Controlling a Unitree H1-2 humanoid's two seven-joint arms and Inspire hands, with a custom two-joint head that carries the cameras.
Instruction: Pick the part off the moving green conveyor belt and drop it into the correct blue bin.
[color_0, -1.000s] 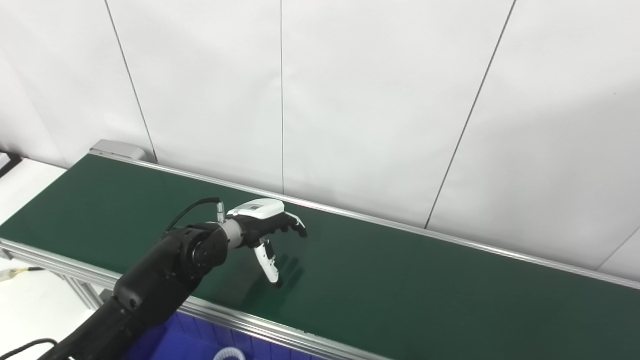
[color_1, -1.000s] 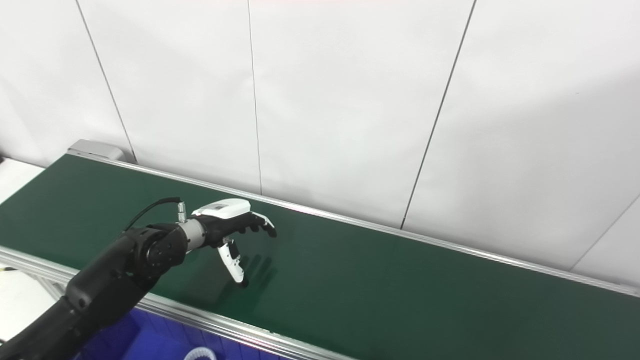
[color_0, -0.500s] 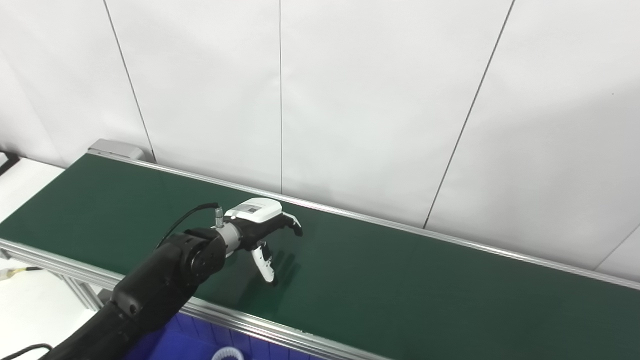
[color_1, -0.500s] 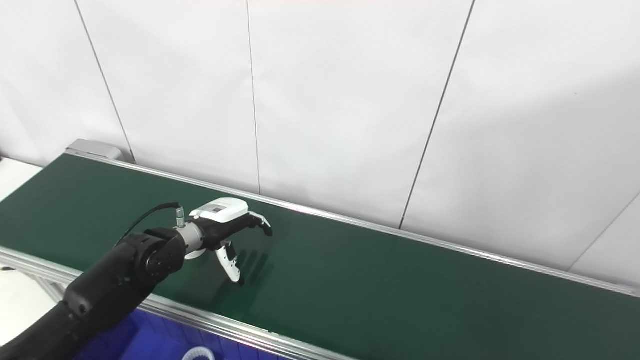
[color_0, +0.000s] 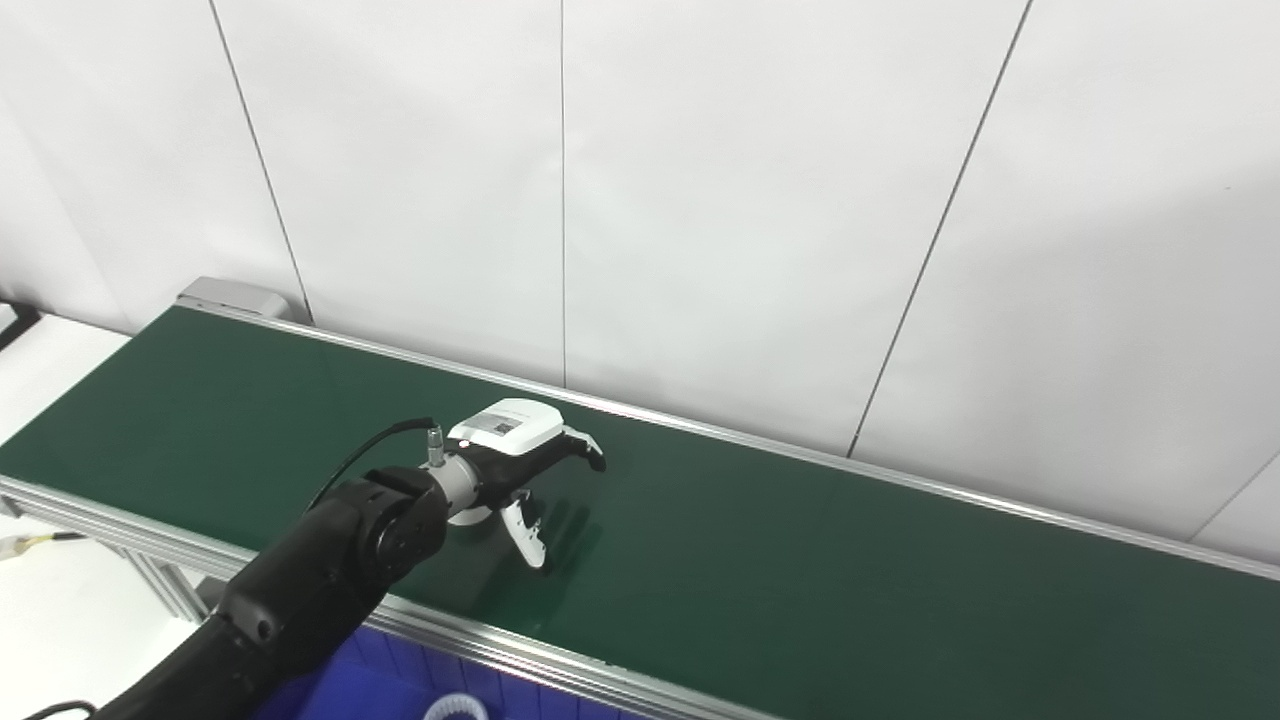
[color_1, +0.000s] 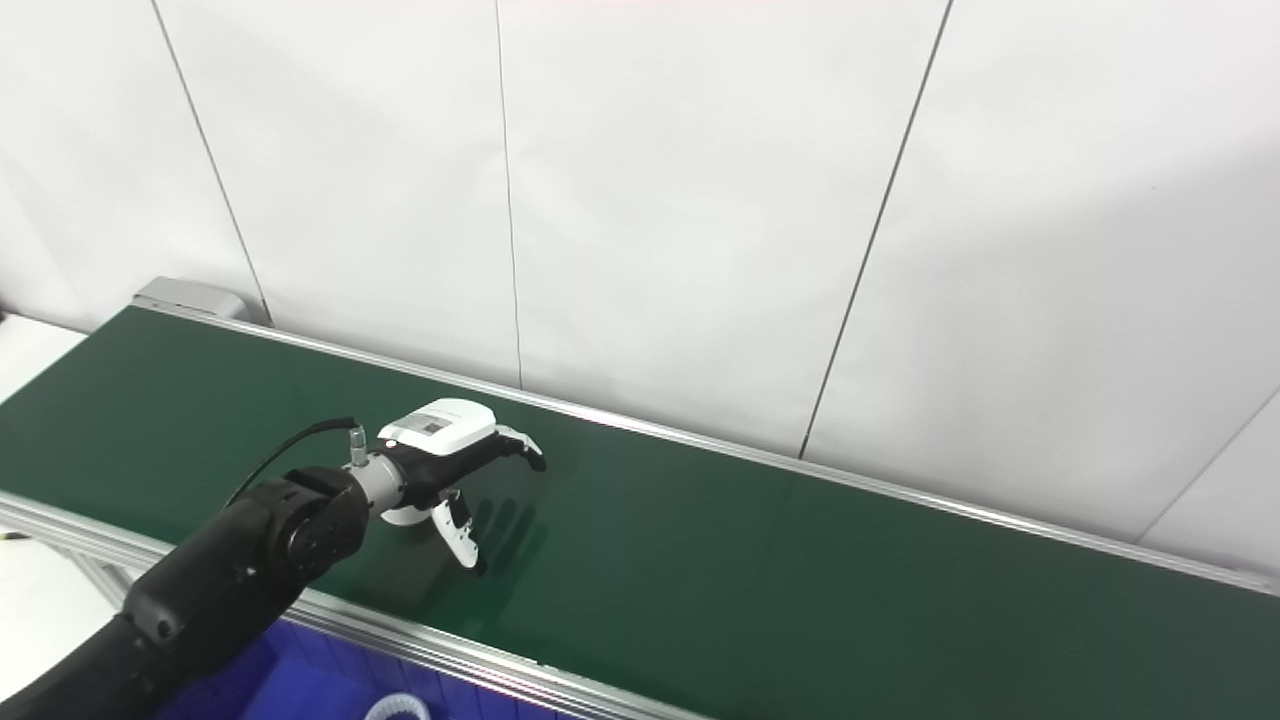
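Observation:
My left hand (color_0: 520, 468) hangs low over the green conveyor belt (color_0: 800, 560), fingers spread toward the right and thumb pointing down at the belt. It is open and holds nothing. A small white rounded part (color_0: 472, 516) lies on the belt just under the wrist and palm, mostly hidden by the hand; it also shows in the right eye view (color_1: 408, 516). I cannot tell whether the hand touches it. My right hand is not in view.
A blue bin (color_0: 340, 690) sits below the belt's near rail at the bottom edge, with a white ring-shaped piece (color_0: 455, 708) in it. The belt's aluminium rail (color_0: 560, 665) runs along the near side. A white panel wall stands right behind the belt.
The white part has come into sight under my left hand. The hand has drifted slightly left and lower over the belt, still open.

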